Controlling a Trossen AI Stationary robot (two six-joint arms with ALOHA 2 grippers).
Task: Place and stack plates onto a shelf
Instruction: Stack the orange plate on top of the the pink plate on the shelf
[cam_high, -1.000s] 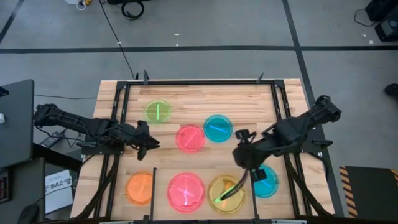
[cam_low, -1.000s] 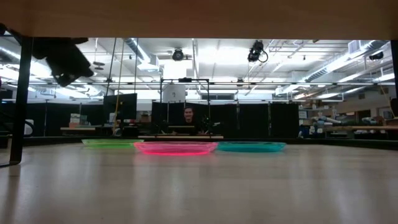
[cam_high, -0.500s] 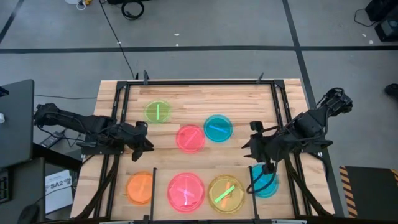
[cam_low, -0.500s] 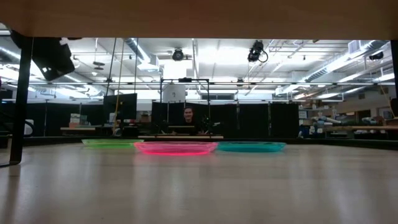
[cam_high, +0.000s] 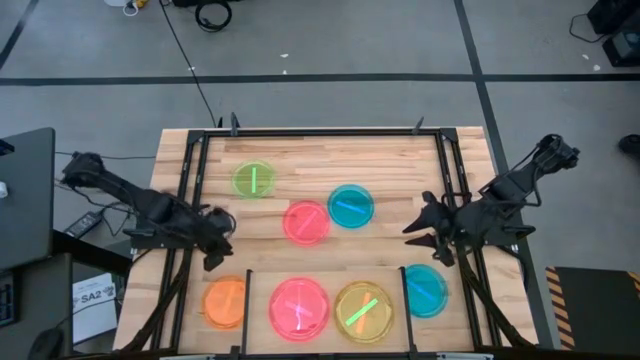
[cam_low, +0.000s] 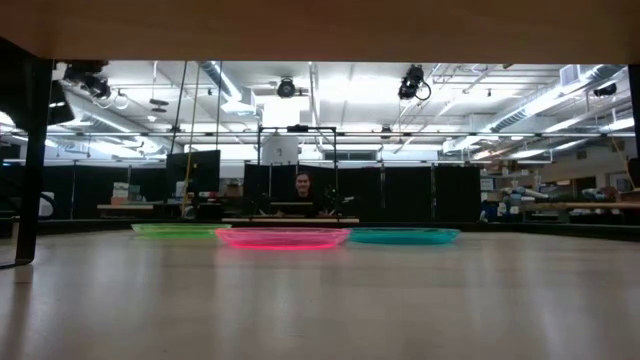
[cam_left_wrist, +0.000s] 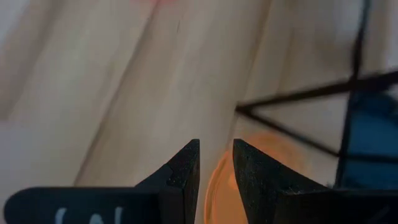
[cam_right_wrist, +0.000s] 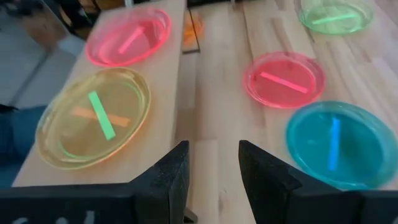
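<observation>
Withdrawn right hand (cam_high: 415, 228) leaves stacked plate (cam_high: 363, 311) stripe diagonal.

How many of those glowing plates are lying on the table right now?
7 visible. Far row: green plate, small pink plate, cyan plate. Near row: orange plate, large pink plate, yellowish plate, second cyan plate. The yellowish one may be two stacked.

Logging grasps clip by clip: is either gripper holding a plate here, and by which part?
Nothing is held. The left gripper and the right gripper both show bare, parted fingers, with only table and plates beyond them.
</observation>
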